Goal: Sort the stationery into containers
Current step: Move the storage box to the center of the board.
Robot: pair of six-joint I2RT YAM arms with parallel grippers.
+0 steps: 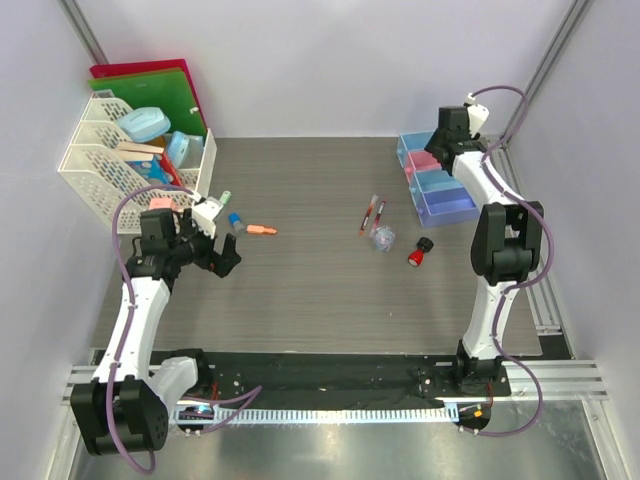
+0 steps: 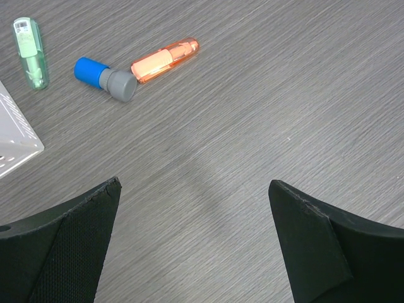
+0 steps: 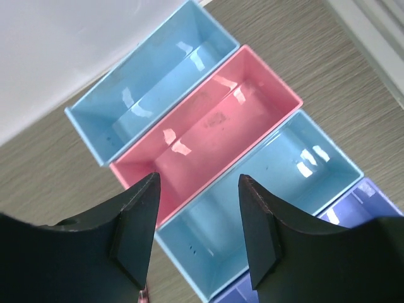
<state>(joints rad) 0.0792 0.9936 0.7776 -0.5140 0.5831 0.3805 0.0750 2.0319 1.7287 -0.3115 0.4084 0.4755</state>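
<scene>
Grey wood-grain table [image 1: 300,290] is shown strewn with stationery, all of it lying outside the row of four bins [image 1: 437,180]. The right gripper [image 3: 197,180] is held open and empty directly above the row's pink bin [image 3: 214,132]. A red piece [image 1: 420,252], a clear lump [image 1: 382,238] and two pens [image 1: 367,217] are scattered near the bins. An orange marker [image 2: 165,59], a blue piece [image 2: 104,78] and a green piece [image 2: 31,53] are seen well apart from the bins, far to their left. The left gripper [image 2: 194,184] is held there too, jaws spread with nothing between.

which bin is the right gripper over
The pink bin, the only pink one: the right wrist view shows it framed between the open jaws of the right gripper, with a light blue bin on each side.
</scene>
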